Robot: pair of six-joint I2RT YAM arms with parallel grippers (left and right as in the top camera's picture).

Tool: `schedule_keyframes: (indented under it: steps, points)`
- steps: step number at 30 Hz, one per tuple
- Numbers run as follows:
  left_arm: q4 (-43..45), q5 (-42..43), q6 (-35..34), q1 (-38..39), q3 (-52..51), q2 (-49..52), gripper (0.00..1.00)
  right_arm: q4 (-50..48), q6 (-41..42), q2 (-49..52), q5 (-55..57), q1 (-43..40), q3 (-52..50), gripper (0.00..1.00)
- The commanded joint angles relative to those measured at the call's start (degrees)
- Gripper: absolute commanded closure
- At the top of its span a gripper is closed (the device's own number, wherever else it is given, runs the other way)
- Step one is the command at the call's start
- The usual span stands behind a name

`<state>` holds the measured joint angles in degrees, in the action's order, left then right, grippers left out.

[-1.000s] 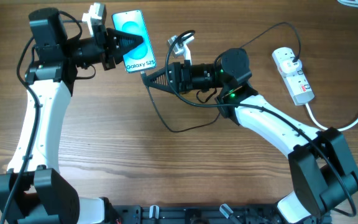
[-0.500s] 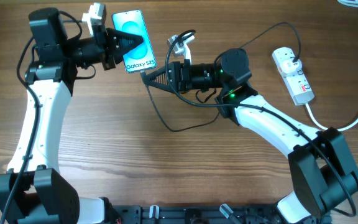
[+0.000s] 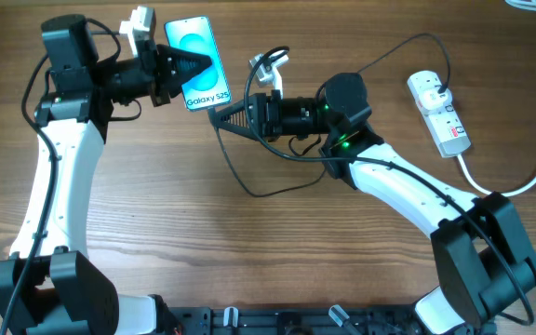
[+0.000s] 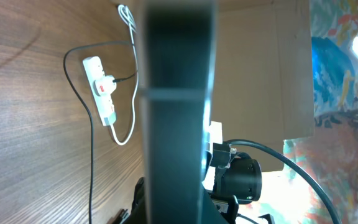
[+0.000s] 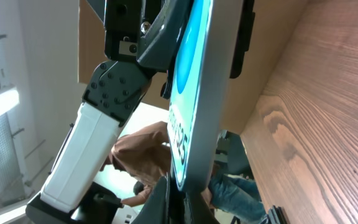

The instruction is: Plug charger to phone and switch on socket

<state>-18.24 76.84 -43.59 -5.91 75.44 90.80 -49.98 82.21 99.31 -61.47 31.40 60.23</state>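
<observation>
My left gripper [image 3: 203,65] is shut on the phone [image 3: 194,37] and holds it lifted, its teal screen up and the "Galaxy S25" end toward the right arm. In the left wrist view the phone [image 4: 176,93] is a dark upright band. My right gripper [image 3: 218,113] is shut at the phone's bottom edge, and the black charger [image 3: 249,186] cable trails out of it. The right wrist view shows the phone [image 5: 191,106] at a steep angle just above my closed right gripper [image 5: 180,202]; the connector is hidden. The white socket [image 3: 438,110] lies at the far right with the charger's plug in it.
A thick white cord [image 3: 519,186] runs from the socket toward the right table edge. The charger cable loops across the wooden table [image 3: 156,214] between the arms and arcs up to the socket [image 4: 100,87]. A cardboard panel [image 4: 253,68] stands beyond the table.
Both arms and the phone have shifted very slightly to the left. Both grips are unchanged.
</observation>
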Motion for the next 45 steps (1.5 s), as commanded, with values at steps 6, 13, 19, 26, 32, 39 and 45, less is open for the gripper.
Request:
schedule_keyframes:
  steps: [6, 13, 19, 26, 32, 39, 45]
  points:
    - [-1.3, 5.6, 1.7, 3.4, 0.2, -1.1, 0.96, -1.9, -2.8, -0.6, 5.8, -2.4, 0.6, 0.51]
    - [-1.3, -1.1, 2.9, 3.4, 0.2, -1.1, 0.96, -3.6, -7.2, -0.6, -10.7, -2.3, 0.6, 0.16]
    - [-1.4, -0.1, 2.9, 3.5, 0.2, -1.1, 0.96, -3.3, -7.1, -0.6, -10.4, -2.0, 0.6, 0.58]
    - [-2.2, 1.4, 2.9, 4.0, 0.2, -1.1, 0.96, -2.9, -6.8, -0.6, -7.8, -2.0, 0.6, 0.96]
    - [-2.2, 2.0, 2.9, 6.1, 0.2, -1.1, 0.96, -3.0, -5.3, -0.6, -5.6, -2.0, 0.6, 0.96]
    - [-5.9, 2.6, 7.6, 8.2, 0.2, -1.1, 0.96, -4.9, -4.0, -0.6, -3.2, -2.2, 0.6, 0.95]
    - [-8.4, 3.2, 9.2, 8.3, 0.2, -1.1, 0.96, -4.8, -3.7, -0.6, -1.4, -2.3, 0.6, 0.95]
